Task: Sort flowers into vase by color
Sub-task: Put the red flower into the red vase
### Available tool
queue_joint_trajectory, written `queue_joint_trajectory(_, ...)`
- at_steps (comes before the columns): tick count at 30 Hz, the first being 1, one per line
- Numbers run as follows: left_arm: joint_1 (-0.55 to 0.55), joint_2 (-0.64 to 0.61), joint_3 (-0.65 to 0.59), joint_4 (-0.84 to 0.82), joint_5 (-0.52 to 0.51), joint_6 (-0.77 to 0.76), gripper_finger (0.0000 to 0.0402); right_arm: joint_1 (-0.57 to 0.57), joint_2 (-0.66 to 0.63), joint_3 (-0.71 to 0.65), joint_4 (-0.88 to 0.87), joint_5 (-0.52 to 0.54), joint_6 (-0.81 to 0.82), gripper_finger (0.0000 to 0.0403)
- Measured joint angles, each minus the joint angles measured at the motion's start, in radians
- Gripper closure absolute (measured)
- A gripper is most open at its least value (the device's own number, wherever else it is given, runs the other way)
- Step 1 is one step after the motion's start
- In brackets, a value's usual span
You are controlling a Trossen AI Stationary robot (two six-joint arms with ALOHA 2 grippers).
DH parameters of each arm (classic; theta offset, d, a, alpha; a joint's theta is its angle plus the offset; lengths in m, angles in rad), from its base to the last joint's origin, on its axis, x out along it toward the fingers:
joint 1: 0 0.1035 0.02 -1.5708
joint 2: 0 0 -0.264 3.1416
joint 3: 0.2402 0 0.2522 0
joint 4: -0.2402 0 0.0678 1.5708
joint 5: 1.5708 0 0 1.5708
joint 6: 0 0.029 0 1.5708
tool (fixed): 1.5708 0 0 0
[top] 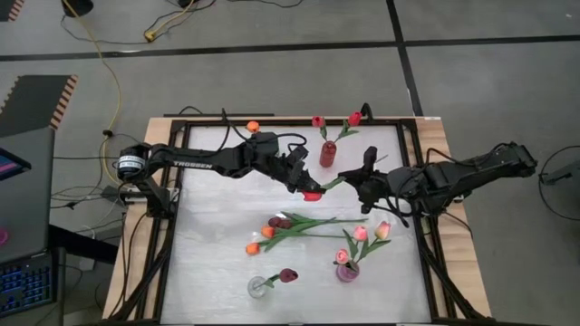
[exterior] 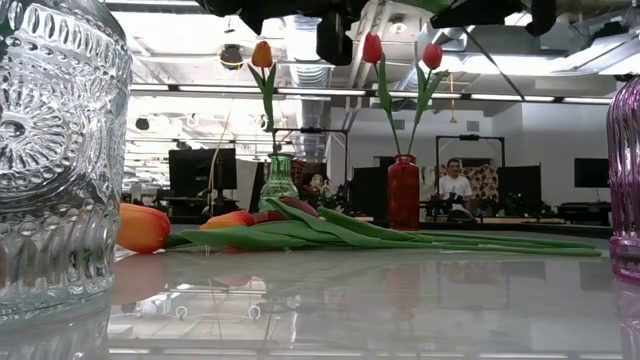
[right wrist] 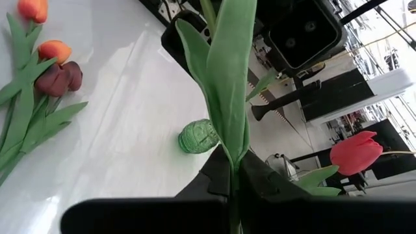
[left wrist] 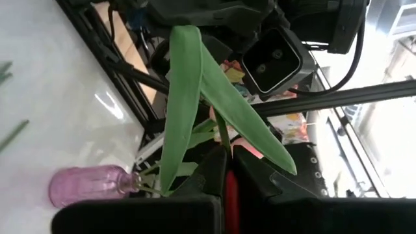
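A red tulip hangs in the air between my two grippers over the table's middle. My left gripper is shut at its red head; my right gripper is shut on its stem. A red vase holds two red tulips. A green vase holds an orange one. A purple vase holds pink ones. A clear vase holds a maroon one. Several loose tulips, orange and maroon, lie flat on the table. My left gripper pinches the tulip's head end between its two fingers, coming level from the table's left. The leaves stretch away toward the other arm, and the flower is lifted clear. My right gripper pinches the stem just below the leaves, coming level from the table's right. The fingers cover the exact spot.
The red vase stands just beyond the held tulip. The loose tulips lie just nearer than both grippers, stems pointing right. The purple and clear vases stand near the near edge. A black frame rims the table. A person sits far behind.
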Motion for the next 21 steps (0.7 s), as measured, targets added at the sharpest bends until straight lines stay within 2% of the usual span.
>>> queue_joint_trajectory(6,0.000,0.000,0.000,0.002,-0.003,0.107,0.0357,0.001,0.000,0.000,0.000,-0.005,0.001,0.0365)
queue_joint_trajectory(14,0.024,0.000,0.000,0.008,0.074,0.275,0.0285,0.002,0.000,0.000,0.005,-0.011,0.005,0.0372)
queue_joint_trajectory(21,0.072,-0.009,0.000,0.006,0.120,0.430,0.0272,0.023,-0.005,0.000,0.004,-0.005,0.011,0.0370)
